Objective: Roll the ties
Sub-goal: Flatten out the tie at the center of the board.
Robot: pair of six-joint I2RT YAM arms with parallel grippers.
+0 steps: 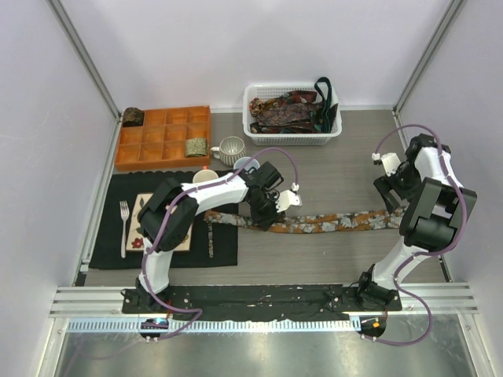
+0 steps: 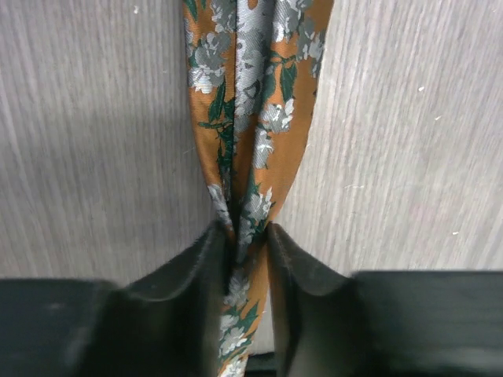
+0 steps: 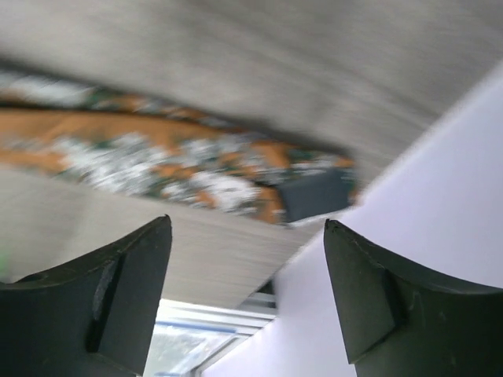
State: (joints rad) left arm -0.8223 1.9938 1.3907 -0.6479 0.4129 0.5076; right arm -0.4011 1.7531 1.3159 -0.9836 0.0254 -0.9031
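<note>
Left hand (image 2: pixel 247 236) tight around orange tie (image 2: pixel 251 118); right hand (image 3: pixel 245 228) wide, near its end beside wall (image 3: pixel 440 196).

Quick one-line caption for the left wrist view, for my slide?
Left gripper pinches the orange floral tie, bunching it between its fingers over the grey wood-grain table.

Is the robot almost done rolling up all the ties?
Not nearly. Two coils sit at the orange tray, so those look done. The left end effector pinches the orange flowery tie, lying flat on the table; the right end effector hangs open near its far end. A heap of ties waits in the white basket.
</note>
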